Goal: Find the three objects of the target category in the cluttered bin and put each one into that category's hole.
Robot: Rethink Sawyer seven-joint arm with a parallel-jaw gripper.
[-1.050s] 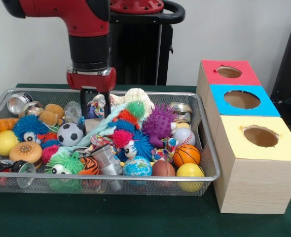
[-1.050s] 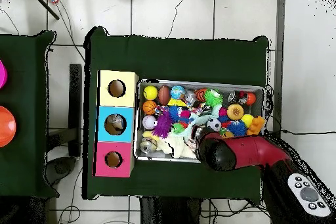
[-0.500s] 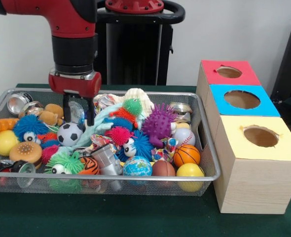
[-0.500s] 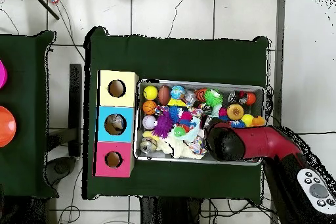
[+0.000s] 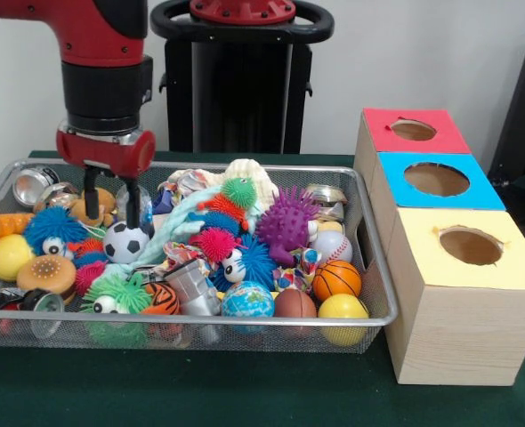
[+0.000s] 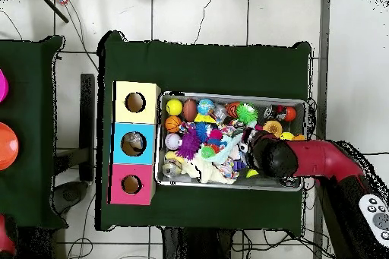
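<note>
**Over the left end of the bin, jaws apart and empty**

My gripper (image 5: 109, 203) hangs over the left part of the wire bin (image 5: 245, 322), and my jaws stand apart with nothing clamped between them. One finger (image 5: 90, 192) comes down in front of the tan stuffed toy (image 5: 92, 206); the other reaches down just above the soccer ball (image 5: 125, 241). I cannot tell whether either finger touches what lies under it. From overhead my arm (image 6: 304, 161) covers the bin's end nearest my base side, so the jaws themselves are hidden in that view.

The bin is packed. Along its front edge lie a yellow ball (image 5: 343, 308), a brown football (image 5: 294, 303), a globe ball (image 5: 247, 300) and a small basketball (image 5: 336, 278). Behind the basketball sits a white baseball (image 5: 333, 244). A purple spiky ball (image 5: 286, 223) rests near the middle, with a green spiky ball (image 5: 242, 191) beside it. At the far left are another yellow ball (image 5: 7, 256), a blue fuzzy creature (image 5: 54, 228) and a burger-shaped toy (image 5: 46, 274). A metal can (image 5: 34, 184) lies in the back left corner.

Three boxes stand in a row beside the bin on the green bench (image 5: 200, 391), each with a round hole in its top: a red box (image 5: 412, 131), a blue box (image 5: 436, 180) and a yellow box (image 5: 469, 247). In the front view all three holes show the tan inside of the boxes.
</note>
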